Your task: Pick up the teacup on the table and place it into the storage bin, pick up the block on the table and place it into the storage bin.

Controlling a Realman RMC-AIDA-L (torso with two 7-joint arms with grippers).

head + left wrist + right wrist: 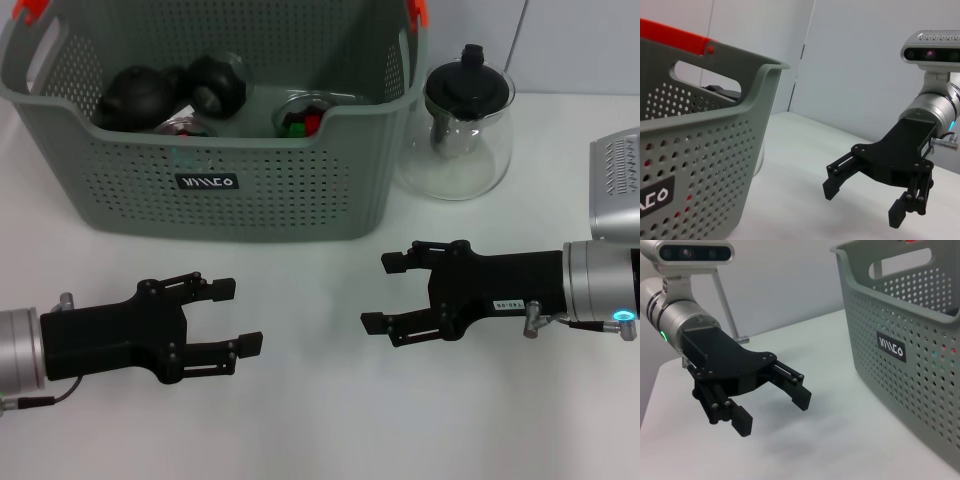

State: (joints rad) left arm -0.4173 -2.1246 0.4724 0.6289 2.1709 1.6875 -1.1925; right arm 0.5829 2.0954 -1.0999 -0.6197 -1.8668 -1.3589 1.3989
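step: looks like the end of the job. No cup or block on the table (330,420); judging by that, both are already in the bin (215,190).
bin: far left of centre. Inside: dark round pieces on the left, a clear item with red/green bits (300,122) toward the right. Can't tell for sure which one is the teacup or the block.
left gripper (240,320): near left, low over the table, fingers spread wide, nothing in them.
right gripper (385,295): near right, facing the left one, also wide open and empty.
next: nothing left to grasp, as far as I can see; I'd retract both arms, keeping clear of the bin's near wall.
teapot (465,125): glass, black lid, just right of the bin; leave alone.
writing: black label (206,182) on the bin's near wall, white letters, stylised, can't read reliably.
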